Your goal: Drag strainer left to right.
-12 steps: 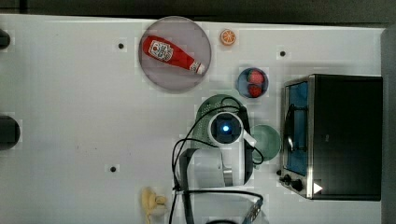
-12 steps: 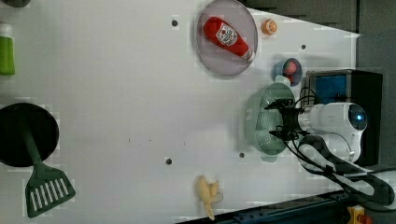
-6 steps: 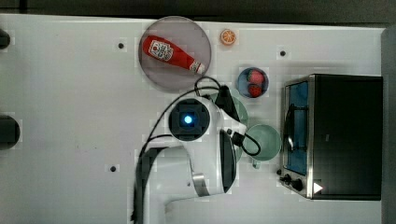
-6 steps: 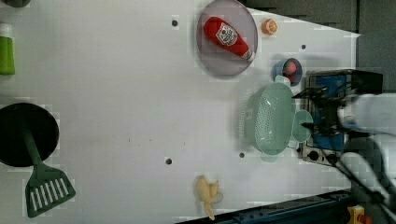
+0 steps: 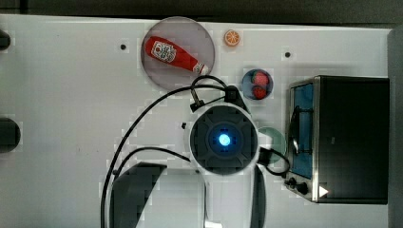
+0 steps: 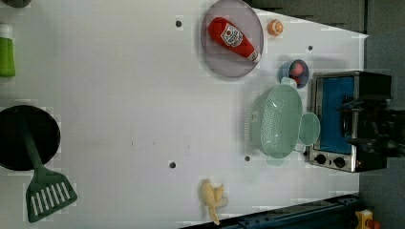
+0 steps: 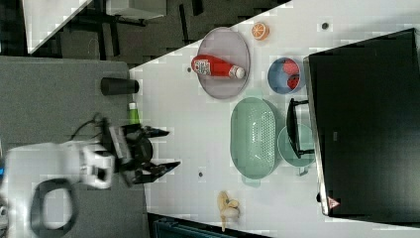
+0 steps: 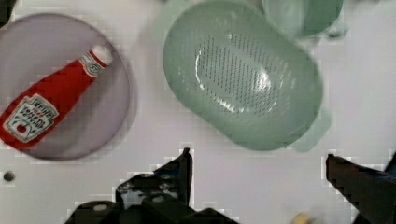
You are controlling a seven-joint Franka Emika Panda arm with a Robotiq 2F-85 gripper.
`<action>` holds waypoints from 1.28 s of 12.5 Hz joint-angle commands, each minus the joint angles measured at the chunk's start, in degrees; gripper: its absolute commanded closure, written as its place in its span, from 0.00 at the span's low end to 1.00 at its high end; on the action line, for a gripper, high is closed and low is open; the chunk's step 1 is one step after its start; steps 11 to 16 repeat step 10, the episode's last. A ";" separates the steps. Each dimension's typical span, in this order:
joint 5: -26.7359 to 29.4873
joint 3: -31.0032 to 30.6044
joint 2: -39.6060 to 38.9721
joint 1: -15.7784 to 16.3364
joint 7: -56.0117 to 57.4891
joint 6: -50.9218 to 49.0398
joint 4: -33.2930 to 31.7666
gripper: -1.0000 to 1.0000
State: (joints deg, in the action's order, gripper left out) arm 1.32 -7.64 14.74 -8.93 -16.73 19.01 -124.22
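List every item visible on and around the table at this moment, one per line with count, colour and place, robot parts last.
Pale mint-green perforated plastic strainer: 1, left view's right half, beside the oven.
Smooth teal-green cup: 1, between strainer and oven.
Grey round plate: 1, left view's top centre.
Red ketchup bottle: 1, lying on the plate.
Orange slice: 1, right of the plate.
Blue bowl holding red fruit: 1, above the strainer.
Black toaster oven: 1, left view's right edge.
Yellow banana: 1, bottom centre.
Dark green spatula: 1, bottom left.
Black round pan: 1, left edge.
Green bottle: 1, top left.
White table: 1.
Gripper: 1, black, open, off the strainer.
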 commanded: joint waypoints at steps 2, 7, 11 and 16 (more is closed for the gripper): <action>0.46 0.64 4.21 0.02 10.81 -12.18 6.31 0.00; 0.45 1.66 4.87 0.02 12.21 -17.48 10.46 0.00; 0.45 1.50 4.49 0.02 12.21 -17.48 10.38 0.00; 0.45 1.50 4.49 0.02 12.21 -17.48 10.38 0.00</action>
